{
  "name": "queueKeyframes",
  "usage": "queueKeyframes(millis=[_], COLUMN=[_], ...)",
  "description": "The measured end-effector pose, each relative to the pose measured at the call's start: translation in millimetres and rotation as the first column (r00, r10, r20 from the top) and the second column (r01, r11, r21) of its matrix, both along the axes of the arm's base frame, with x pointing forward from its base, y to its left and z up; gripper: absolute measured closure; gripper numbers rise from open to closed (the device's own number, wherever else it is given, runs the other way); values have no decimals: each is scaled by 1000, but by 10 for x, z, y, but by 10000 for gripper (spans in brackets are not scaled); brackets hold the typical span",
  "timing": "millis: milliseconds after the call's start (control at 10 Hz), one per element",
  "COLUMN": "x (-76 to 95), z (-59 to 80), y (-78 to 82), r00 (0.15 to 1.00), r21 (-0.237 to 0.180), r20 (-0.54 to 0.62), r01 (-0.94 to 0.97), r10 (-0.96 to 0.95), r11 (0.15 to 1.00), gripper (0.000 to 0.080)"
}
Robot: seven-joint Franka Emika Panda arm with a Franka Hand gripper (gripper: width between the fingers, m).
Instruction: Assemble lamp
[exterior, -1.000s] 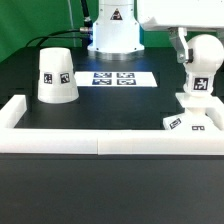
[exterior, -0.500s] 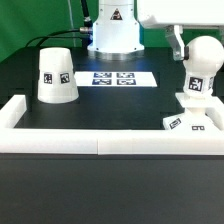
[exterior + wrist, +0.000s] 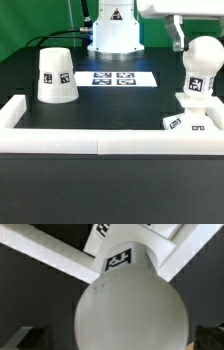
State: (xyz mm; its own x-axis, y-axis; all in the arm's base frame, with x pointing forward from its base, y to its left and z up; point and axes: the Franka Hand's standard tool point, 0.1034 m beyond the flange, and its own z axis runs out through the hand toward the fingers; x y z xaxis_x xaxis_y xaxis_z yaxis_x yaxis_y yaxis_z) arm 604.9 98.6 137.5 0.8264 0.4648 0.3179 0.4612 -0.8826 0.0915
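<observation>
The rounded white bulb (image 3: 202, 68) stands upright on the flat square base (image 3: 190, 123) at the exterior view's right, by the front rail. My gripper (image 3: 191, 30) hangs just above the bulb's top, open and holding nothing. One dark finger (image 3: 178, 36) shows beside the bulb's crown. In the wrist view the bulb (image 3: 128, 303) fills the middle, and my gripper (image 3: 120, 338) has its dark fingers (image 3: 24, 337) wide apart on either side, clear of it. The cone shade (image 3: 57, 75) stands alone at the exterior view's left.
The marker board (image 3: 114, 77) lies flat at mid-table. Long white border rails (image 3: 100, 141) run along the front, with short end pieces at both sides. The arm's white pedestal (image 3: 113, 35) stands behind the marker board.
My gripper has risen slightly and opened wider. The bulb stays upright on the base. The shade has not moved.
</observation>
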Motion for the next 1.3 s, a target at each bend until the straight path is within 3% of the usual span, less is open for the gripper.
queueKeyframes(millis=[500, 1000, 1100, 1300], x=[-52, -130, -95, 67], z=[-62, -123, -119, -123], y=[-16, 27, 38, 30], r00=[999, 945, 920, 913], r21=[-7, -56, -68, -68], r20=[-44, -326, -393, -407], r01=[0, -15, -25, -28], r10=[-1, -4, -4, -2], r11=[1000, 998, 997, 997], gripper=[100, 100, 100, 100])
